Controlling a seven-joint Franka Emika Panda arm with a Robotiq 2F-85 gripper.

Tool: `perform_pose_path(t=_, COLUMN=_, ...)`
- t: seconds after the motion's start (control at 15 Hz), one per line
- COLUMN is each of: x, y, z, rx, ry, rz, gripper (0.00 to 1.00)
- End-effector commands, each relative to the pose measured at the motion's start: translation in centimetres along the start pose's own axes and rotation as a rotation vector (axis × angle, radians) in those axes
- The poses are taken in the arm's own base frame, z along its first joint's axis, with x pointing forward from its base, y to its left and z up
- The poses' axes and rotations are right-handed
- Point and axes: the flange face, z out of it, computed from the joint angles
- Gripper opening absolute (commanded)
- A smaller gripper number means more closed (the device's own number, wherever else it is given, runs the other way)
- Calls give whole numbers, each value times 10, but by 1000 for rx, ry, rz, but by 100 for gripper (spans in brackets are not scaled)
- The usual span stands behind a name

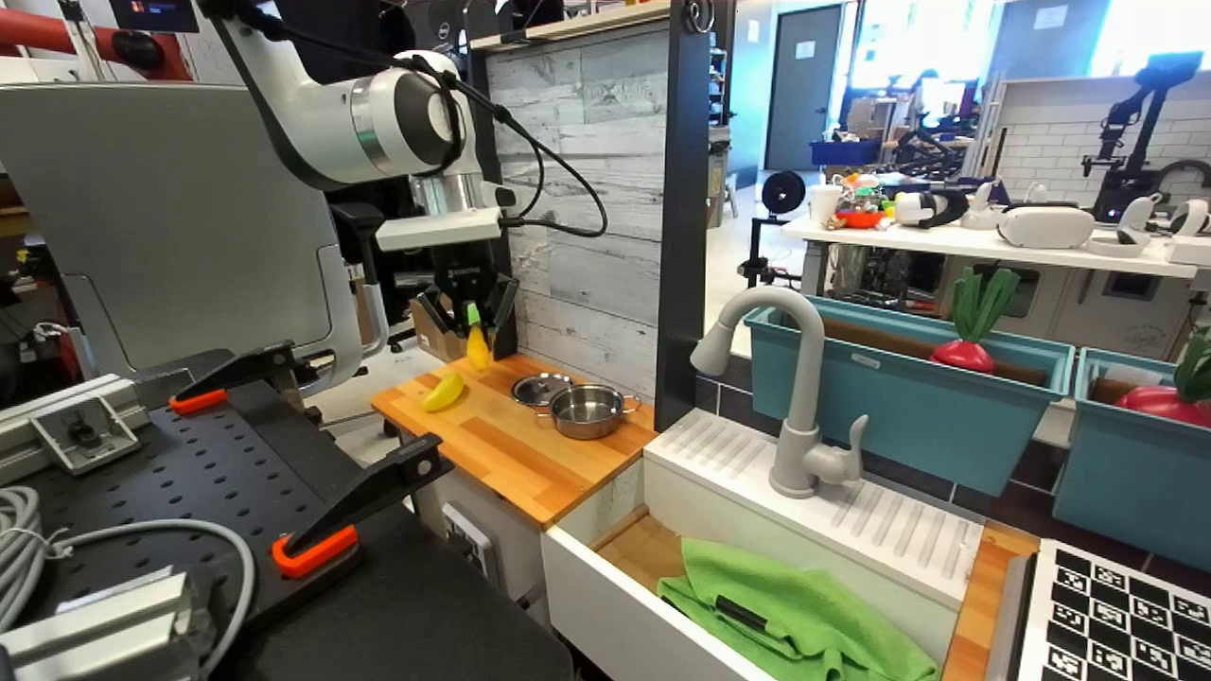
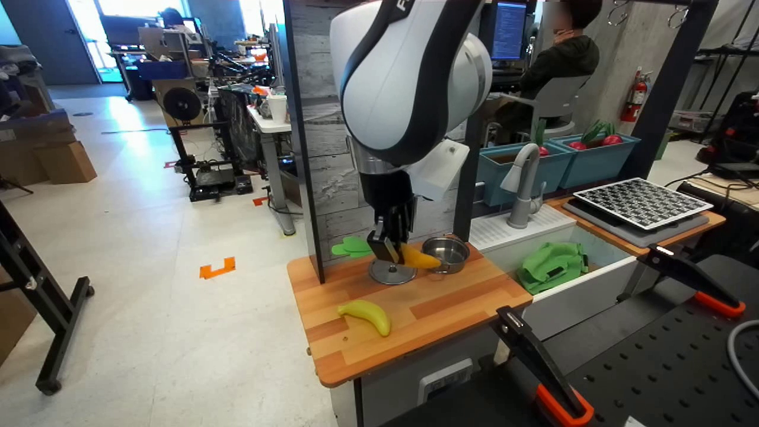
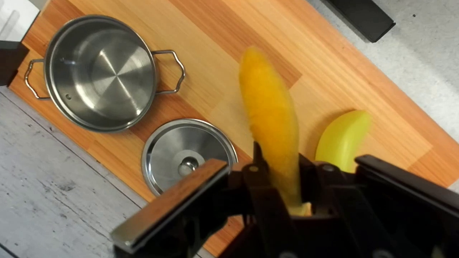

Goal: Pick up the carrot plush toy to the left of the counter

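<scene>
The tool (image 3: 282, 162) is clamped on the carrot plush toy (image 3: 269, 104), jaws parted only by it; in the wrist view, the toy's tip points just short of twelve o'clock.

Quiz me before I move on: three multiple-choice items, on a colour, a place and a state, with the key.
1. What colour is the cloth in the sink?
A) Blue
B) Green
C) Red
2. Where is the pot lid?
A) On the counter, beside the pot
B) On the pot
C) In the sink
3. What state is the carrot plush toy in?
A) Lying in the sink
B) Lying on the counter
C) Held above the counter

1 B: both exterior views show it green.
2 A: the wrist view shows it next to the pot.
3 C: both exterior views show the jaws holding it over the counter.
</scene>
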Motion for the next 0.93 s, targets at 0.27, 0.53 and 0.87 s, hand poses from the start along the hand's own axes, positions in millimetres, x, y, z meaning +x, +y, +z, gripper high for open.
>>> perform_pose_path(t=0.27, x=32, y=4, z=33, rx=9, ry=-22, rz=18, gripper=3)
perform_pose_path(t=0.53, x=44, y=0, z=49, rx=6, ry=-31, rz=12, gripper=3)
perform_pose_path(t=0.87, x=56, y=-4, z=63, rx=3, ry=-50, rz=18, gripper=3)
